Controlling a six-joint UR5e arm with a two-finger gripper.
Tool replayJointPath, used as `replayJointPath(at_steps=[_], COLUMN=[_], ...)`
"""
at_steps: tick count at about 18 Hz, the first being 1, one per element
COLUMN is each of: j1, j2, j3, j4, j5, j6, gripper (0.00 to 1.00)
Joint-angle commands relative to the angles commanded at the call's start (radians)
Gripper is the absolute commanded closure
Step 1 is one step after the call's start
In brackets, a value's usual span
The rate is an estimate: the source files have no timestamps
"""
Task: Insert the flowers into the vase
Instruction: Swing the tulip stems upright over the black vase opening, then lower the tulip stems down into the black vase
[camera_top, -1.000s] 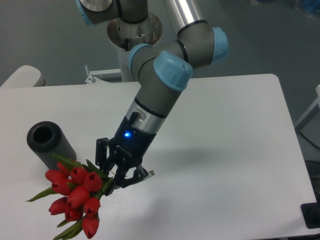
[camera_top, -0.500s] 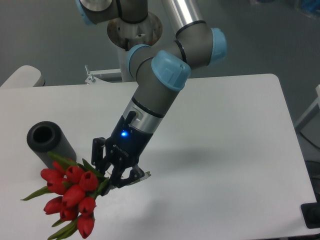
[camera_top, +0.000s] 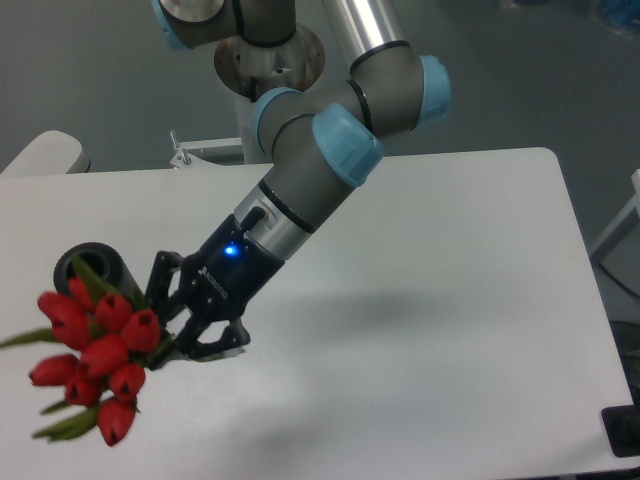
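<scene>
Tulips, the flowers (camera_top: 95, 352), have swung toward nine o'clock over the last second, carried by the gripper (camera_top: 185, 335) clamped on their stems, and now overlap the vase (camera_top: 92, 268), though buds, not stems, face it.

The flowers (camera_top: 95, 350), a bunch of red tulips with closed buds and narrow green leaves, hung tilted near the left edge, buds pointing down-left and stems running up-right, where the claw (camera_top: 178, 338) was clamped on them. The vase (camera_top: 94, 270), a dark grey cylinder with a round opening, stood just behind the bunch, partly hidden by buds and leaves.
</scene>
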Motion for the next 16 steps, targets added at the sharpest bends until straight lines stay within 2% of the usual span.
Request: replayJointPath(at_steps=[3, 8, 11, 16], j1=[0.006, -0.009, -0.021, -0.043], j2=[0.037, 0.092, 0.106, 0.153], j3=[-0.058, -0.135, -0.143, -0.186], j4=[0.002, 0.003, 0.002, 0.006], j5=[-0.132, -0.160, -0.240, -0.251], j6=[0.008, 0.050, 0.055, 0.058], gripper=[0.67, 0.67, 0.67, 0.67])
